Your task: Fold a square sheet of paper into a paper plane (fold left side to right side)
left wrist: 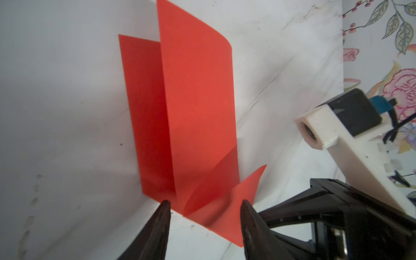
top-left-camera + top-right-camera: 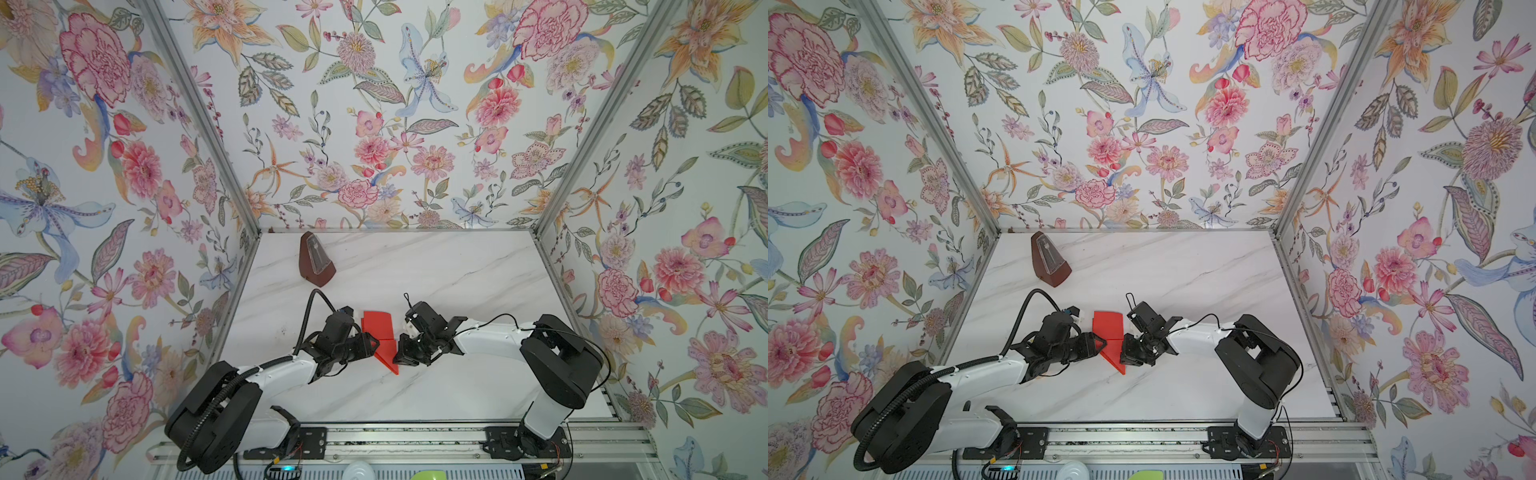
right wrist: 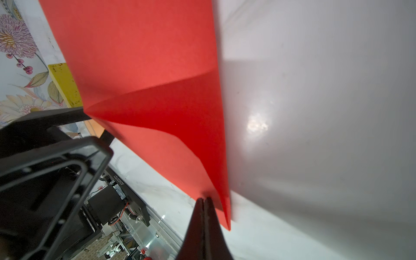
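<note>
While the right arm (image 2: 490,337) is pinning the tip of the red paper (image 2: 377,328) to the counter (image 2: 457,270) with jaws pressed together, the left arm (image 2: 282,368) is straddling a raised flap, jaws apart, seemingly readying the left-to-right fold

Counter (image 2: 457,270) lies open to the far right and along the near edge. Metronome (image 2: 316,262) obstructs the far-left corner. Mid-counter, left pincer (image 1: 205,202) and right pincer (image 3: 204,199) flank the red sheet (image 2: 377,326), which fills the gap between them.
</note>
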Tool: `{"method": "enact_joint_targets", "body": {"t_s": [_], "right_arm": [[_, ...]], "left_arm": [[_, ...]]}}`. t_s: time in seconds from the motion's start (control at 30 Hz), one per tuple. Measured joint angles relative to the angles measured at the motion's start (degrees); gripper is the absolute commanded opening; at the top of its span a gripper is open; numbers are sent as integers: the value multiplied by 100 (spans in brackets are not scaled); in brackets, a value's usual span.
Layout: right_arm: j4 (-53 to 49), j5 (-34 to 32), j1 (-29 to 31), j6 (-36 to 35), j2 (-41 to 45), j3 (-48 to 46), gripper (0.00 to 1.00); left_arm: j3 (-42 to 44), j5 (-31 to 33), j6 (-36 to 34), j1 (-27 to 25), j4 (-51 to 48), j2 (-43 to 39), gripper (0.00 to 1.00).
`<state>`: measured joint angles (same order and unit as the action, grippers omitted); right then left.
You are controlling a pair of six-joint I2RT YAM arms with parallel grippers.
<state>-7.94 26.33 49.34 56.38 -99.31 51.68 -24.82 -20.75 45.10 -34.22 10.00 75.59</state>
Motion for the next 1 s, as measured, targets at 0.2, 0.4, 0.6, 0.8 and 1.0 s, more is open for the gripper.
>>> {"method": "enact_joint_targets", "body": {"t_s": [0.2, 0.4, 0.6, 0.8, 1.0], "right_arm": [[0, 0, 0, 0, 0, 0, 4], [0, 0, 0, 0, 0, 0, 4], [0, 0, 0, 0, 0, 0, 4], [0, 2, -13, -2, 0, 0, 4], [-9, -2, -195, -48, 55, 0, 11]], "left_arm": [[11, -160, 70, -85, 343, 151, 37], [24, -173, 85, -101, 426, 286, 26], [33, -131, 81, -105, 428, 317, 22], [33, -68, -44, -105, 424, 389, 13], [33, -50, -177, -105, 428, 706, 10]]}}
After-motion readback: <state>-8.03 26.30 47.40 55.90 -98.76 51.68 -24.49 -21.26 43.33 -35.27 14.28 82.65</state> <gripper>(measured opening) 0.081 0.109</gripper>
